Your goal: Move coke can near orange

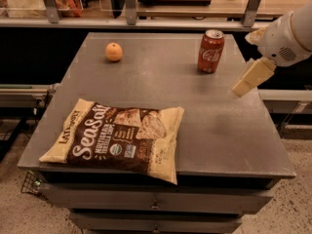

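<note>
The coke can [210,51], red with white script and a silver top, stands upright at the back right of the grey table [204,126]. The orange [114,51] sits at the back left of the table, well apart from the can. My gripper [242,87] comes in from the right on a white arm [285,38] and hangs above the table's right side. It is to the right of the can and a little nearer the front, not touching it. It holds nothing that I can see.
A large brown and cream Sea Salt chip bag [117,138] lies flat at the front left of the table. A shelf with metal posts [129,6] runs behind the table. Drawers [156,206] sit below the front edge.
</note>
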`<state>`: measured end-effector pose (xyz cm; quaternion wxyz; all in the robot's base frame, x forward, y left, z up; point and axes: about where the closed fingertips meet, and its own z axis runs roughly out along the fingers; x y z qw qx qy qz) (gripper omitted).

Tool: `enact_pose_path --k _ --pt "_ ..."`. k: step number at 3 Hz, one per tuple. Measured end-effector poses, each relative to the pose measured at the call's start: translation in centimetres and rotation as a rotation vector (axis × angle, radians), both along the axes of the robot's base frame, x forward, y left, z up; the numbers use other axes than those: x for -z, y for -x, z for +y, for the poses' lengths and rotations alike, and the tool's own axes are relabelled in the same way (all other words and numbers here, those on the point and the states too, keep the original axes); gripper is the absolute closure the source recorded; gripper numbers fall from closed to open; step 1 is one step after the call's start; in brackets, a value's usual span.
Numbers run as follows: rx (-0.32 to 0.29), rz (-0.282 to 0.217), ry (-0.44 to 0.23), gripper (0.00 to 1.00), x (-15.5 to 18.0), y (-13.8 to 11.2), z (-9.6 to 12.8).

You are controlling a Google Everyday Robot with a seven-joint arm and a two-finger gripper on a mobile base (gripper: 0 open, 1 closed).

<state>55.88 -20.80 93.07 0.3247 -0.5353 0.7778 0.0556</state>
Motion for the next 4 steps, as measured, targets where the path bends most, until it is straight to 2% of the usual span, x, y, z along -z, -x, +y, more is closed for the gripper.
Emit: enact_pose_path --k 1,2,3,4 --pt "0.076 -0.051 -0.166 0.00 1.2 -4.7 0.3" --pt "0.136 -0.139 -0.351 0.00 2.4 -9.4 0.9" --pt "0.174 -0.218 -0.454 0.00 3.1 -12.8 0.8" --pt "0.197 -0.265 -0.547 0.00 3.5 -15.5 1.4"
